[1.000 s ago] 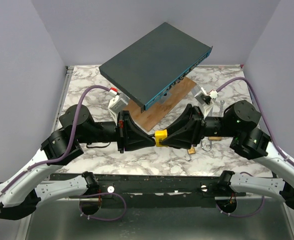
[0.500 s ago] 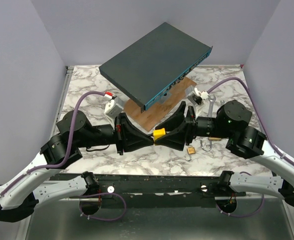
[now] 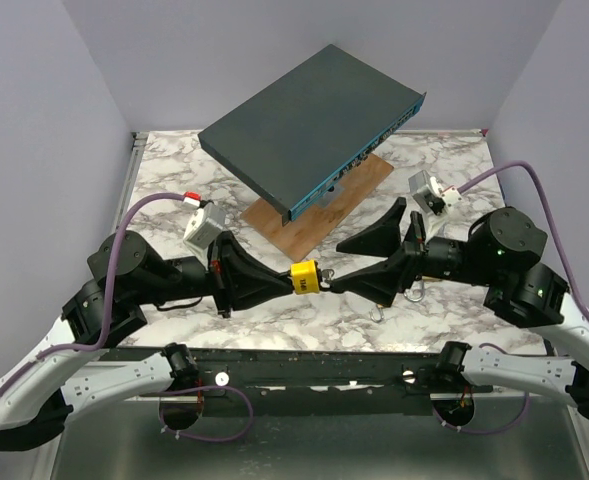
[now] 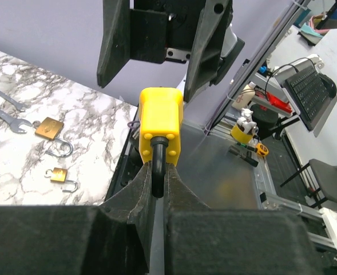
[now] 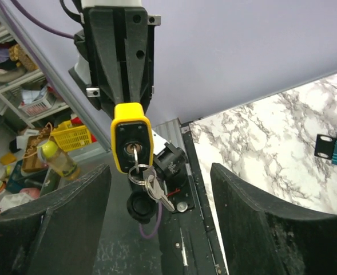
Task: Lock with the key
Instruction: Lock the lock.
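Overhead: left gripper (image 3: 284,280) clamped on yellow padlock (image 3: 304,279), held above table (image 3: 169,168). Right gripper (image 3: 337,267) spread wide, just beside padlock, gripping nothing.
Left wrist: fingers (image 4: 133,197) pinch black shackle (image 4: 157,166). Two brass padlocks (image 4: 48,127) lie on table.
Right wrist: key (image 5: 135,153) apparently seated in keyhole. Ring of keys (image 5: 155,188) hangs below.

Left arm (image 3: 124,275) and right arm (image 3: 504,250) built of black joint housings and white lower links (image 3: 34,372), purple cables (image 3: 150,204) looped over each, white camera blocks (image 3: 206,226) fitted at wrists, left gripper (image 3: 287,281) and right gripper (image 3: 336,266) shaped as matte black wedges.
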`<state>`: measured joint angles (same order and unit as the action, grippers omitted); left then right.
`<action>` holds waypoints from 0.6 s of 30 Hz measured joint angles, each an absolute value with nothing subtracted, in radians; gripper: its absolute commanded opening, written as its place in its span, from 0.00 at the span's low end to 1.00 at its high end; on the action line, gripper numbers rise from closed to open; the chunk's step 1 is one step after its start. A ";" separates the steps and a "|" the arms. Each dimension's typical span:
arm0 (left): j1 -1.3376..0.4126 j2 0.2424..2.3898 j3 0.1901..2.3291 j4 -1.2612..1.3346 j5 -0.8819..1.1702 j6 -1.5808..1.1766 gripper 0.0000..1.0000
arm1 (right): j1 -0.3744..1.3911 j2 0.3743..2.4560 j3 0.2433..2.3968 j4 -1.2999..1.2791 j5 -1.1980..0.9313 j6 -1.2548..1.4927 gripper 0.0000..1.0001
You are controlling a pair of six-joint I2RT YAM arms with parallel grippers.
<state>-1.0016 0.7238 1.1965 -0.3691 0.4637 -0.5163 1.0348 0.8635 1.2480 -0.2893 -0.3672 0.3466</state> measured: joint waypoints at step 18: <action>-1.002 0.720 1.217 -0.480 0.467 -0.466 0.00 | 1.035 0.935 1.273 -0.317 -0.469 0.323 0.38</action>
